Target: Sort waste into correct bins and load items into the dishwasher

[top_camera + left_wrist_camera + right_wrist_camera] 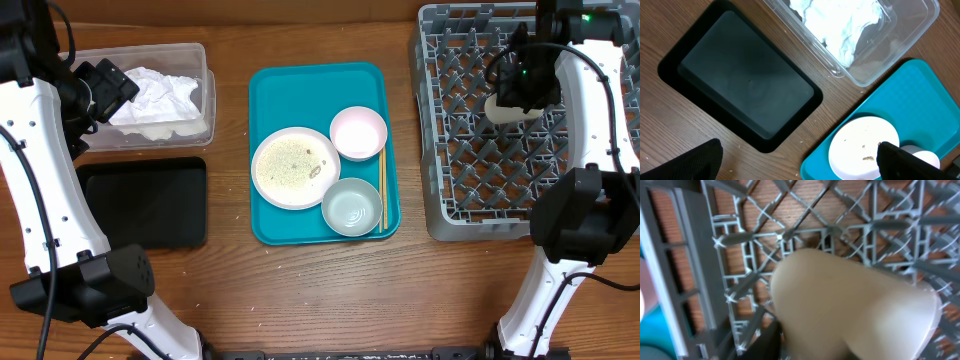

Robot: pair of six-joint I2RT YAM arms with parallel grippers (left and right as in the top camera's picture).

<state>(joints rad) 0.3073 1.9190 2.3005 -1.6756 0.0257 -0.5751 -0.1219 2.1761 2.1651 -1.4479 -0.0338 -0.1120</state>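
Robot lab bench, staged as a dish-clearing station rather than a lived-in kitchen. Plain wood-grain table point(300, 300) with left arm point(45, 170) and right arm point(585, 110) standing at its near edge, white shells, black joints, a green status light point(585, 16) glowing on the right one. Grey pegged dish rack point(470, 190) set straight on the tabletop at the right. Teal serving tray point(300, 95) in the middle, canteen style, carrying plate point(258, 170) with food scraps point(295, 160), pink bowl point(358, 132), whitish-blue bowl point(351, 206) and chopsticks point(381, 190). Clear tub point(205, 70) holding a crumpled napkin point(160, 95) and a shallow black tray point(140, 205) side by side at the left, each sitting directly on the wood
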